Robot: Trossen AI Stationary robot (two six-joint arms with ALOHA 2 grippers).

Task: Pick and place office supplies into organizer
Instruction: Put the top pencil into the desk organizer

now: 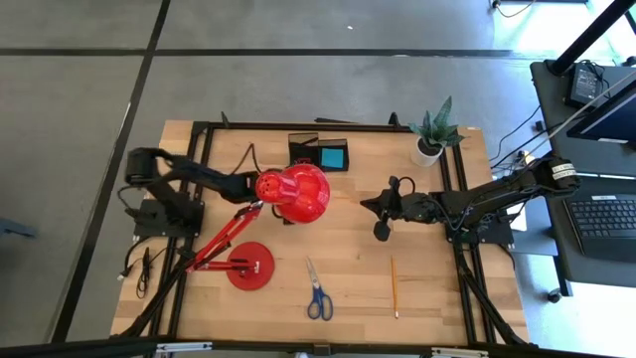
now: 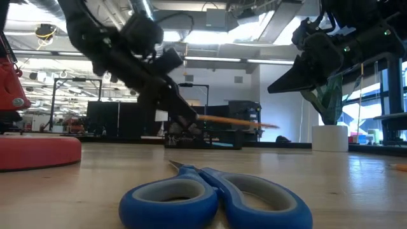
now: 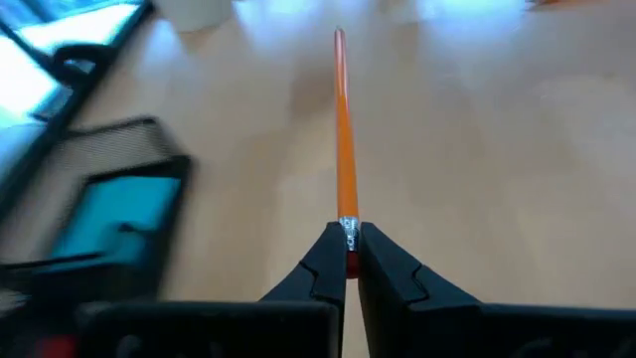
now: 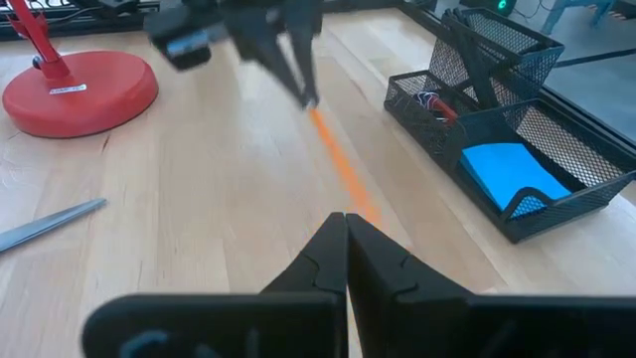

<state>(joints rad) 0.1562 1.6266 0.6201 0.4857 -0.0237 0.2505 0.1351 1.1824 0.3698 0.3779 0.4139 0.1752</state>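
Left gripper (image 3: 346, 261) fingers clamped on an orange pencil (image 3: 344, 129), lifted above the desk (image 1: 358, 249) near the organizer (image 4: 497, 149). Right gripper (image 4: 345, 234) fingers closed, empty, hovering mid-desk.

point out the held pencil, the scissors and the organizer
pencil (image 3: 344, 129), left wrist view, middle of its orange shaft
scissors (image 2: 213, 197), low view, where the blue handles join
organizer (image 4: 556, 164), right wrist view, black mesh side wall

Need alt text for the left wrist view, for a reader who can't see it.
The left gripper is shut on the eraser end of an orange pencil, which points away over the wooden table. A black mesh organizer holding a blue block sits beside it.
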